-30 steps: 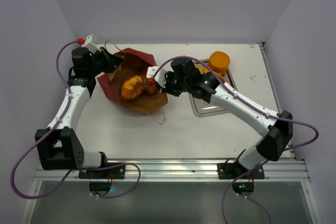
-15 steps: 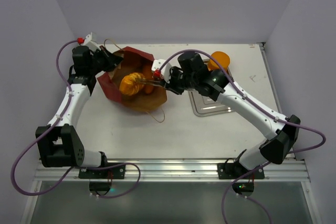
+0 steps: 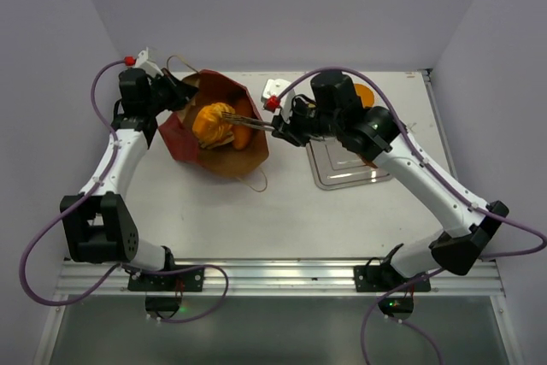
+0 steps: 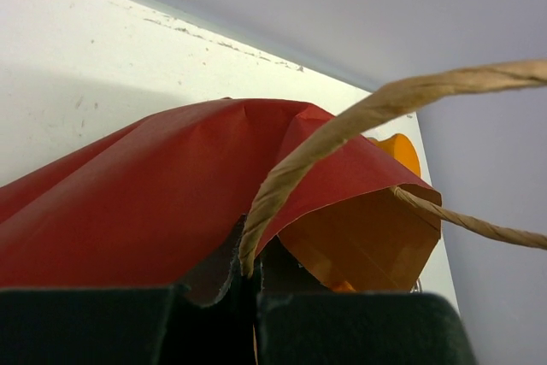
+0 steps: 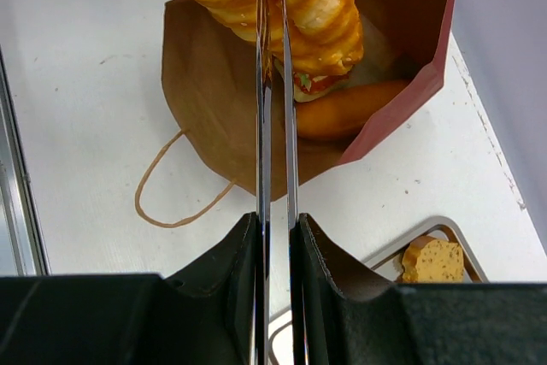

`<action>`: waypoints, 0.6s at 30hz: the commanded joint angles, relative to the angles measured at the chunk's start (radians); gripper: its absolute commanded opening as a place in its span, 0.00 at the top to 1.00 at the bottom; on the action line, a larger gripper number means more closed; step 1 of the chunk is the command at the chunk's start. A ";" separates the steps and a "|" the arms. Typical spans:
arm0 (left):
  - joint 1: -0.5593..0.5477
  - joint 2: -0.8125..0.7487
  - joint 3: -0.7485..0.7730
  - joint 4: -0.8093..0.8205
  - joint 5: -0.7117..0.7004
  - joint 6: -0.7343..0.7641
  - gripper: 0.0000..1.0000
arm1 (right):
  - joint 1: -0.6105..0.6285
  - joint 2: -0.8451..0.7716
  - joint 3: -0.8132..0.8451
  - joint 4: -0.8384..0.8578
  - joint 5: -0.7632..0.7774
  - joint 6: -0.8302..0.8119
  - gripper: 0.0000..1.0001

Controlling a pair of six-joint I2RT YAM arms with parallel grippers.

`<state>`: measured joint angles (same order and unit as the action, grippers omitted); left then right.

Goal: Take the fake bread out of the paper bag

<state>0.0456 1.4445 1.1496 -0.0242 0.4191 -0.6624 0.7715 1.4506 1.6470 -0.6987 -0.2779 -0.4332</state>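
while at bag (image 3: 244,156) mouth, bread (image 3: 210,125) in right claw (image 3: 227,113)

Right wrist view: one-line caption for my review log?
Metal tongs in the right gripper pinch a twisted golden bread at the paper bag's mouth.

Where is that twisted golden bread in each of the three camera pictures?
Top external: twisted golden bread upper left of centre, inside the red paper bag.
Left wrist: not visible; the red paper bag fills the view.
Right wrist: twisted golden bread at top centre, cut by the edge.
Shared landmark: the red paper bag.
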 commanded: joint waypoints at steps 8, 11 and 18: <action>0.011 0.056 0.085 0.026 -0.051 -0.005 1.00 | -0.021 -0.107 0.091 -0.021 -0.050 0.053 1.00; 0.011 0.063 0.098 -0.016 -0.060 0.001 1.00 | -0.040 -0.127 0.100 -0.031 -0.050 0.062 1.00; 0.011 0.085 0.117 -0.032 -0.074 0.017 1.00 | -0.100 -0.183 0.111 -0.047 -0.069 0.091 1.00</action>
<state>0.0456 1.5150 1.2236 -0.0433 0.3717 -0.6617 0.6949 1.3289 1.7020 -0.7830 -0.3096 -0.3740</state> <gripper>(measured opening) 0.018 0.264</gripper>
